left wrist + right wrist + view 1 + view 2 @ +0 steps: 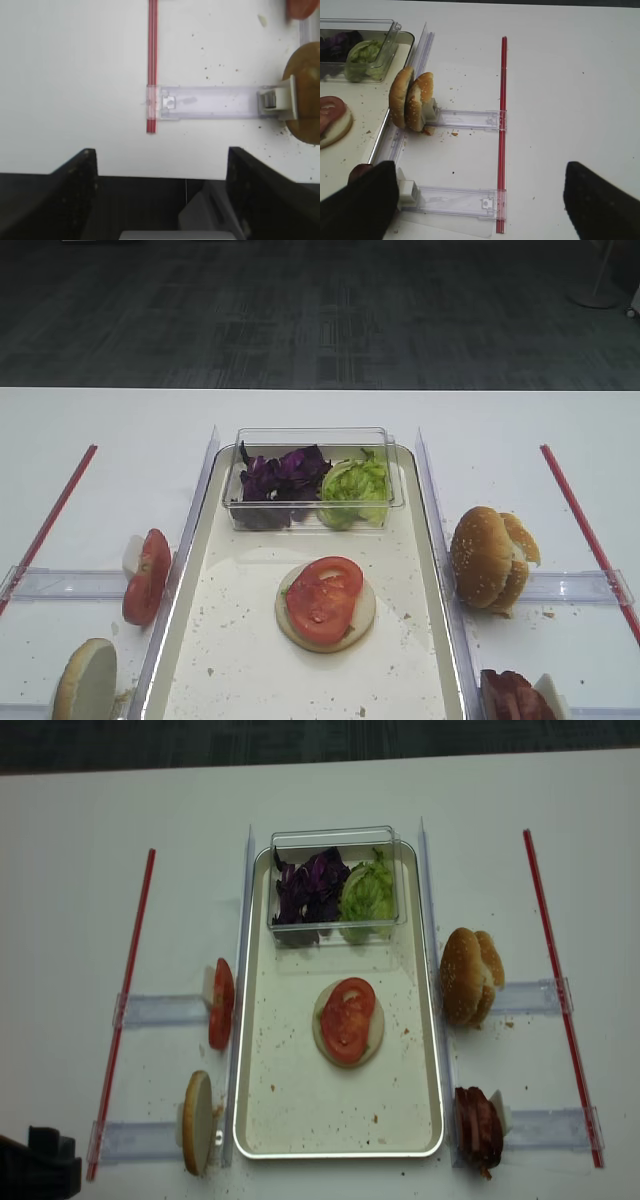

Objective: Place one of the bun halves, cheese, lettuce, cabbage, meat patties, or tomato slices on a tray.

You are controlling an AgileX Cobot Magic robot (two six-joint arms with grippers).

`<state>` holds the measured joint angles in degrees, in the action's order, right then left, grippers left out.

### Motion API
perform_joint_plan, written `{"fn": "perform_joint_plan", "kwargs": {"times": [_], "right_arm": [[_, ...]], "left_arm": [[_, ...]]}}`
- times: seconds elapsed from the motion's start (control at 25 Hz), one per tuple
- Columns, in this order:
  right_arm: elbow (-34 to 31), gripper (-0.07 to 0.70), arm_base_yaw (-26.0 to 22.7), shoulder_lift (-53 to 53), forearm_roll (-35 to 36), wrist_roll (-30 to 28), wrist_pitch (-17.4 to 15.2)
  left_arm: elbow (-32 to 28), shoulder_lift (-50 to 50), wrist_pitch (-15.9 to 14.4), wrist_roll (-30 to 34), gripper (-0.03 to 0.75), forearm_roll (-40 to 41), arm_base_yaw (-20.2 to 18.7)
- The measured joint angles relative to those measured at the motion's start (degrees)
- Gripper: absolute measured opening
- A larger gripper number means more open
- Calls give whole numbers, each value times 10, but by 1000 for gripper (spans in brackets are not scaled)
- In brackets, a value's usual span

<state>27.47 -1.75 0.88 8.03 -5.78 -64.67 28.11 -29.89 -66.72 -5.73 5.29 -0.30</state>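
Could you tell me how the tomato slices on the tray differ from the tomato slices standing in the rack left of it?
The tomato slices on the tray lie flat, cut faces up; the tomato slices in the rack stand on edge. The first sit on a bun half inside the tray; the second are outside it, against a clear holder on the table. The tray pair overlap, fanned; the rack ones are pressed together. Both are red and round.

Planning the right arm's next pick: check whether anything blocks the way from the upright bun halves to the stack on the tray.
Only the clear divider rail along the tray edge lies between the bun halves and the tomato slices stack. It is low, so lifting over should clear it. Tray floor between them holds only crumbs.
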Motion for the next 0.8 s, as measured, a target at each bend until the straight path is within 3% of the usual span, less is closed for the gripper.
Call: {"fn": "perform_joint_plan", "kwargs": {"times": [0.52,0.8], "right_arm": [[0,679,0,0,0,0,0],[0,679,0,0,0,0,0]], "left_arm": [[0,253,-6,23,540,0,0],[0,307,-10,25,613,0,0]]}}
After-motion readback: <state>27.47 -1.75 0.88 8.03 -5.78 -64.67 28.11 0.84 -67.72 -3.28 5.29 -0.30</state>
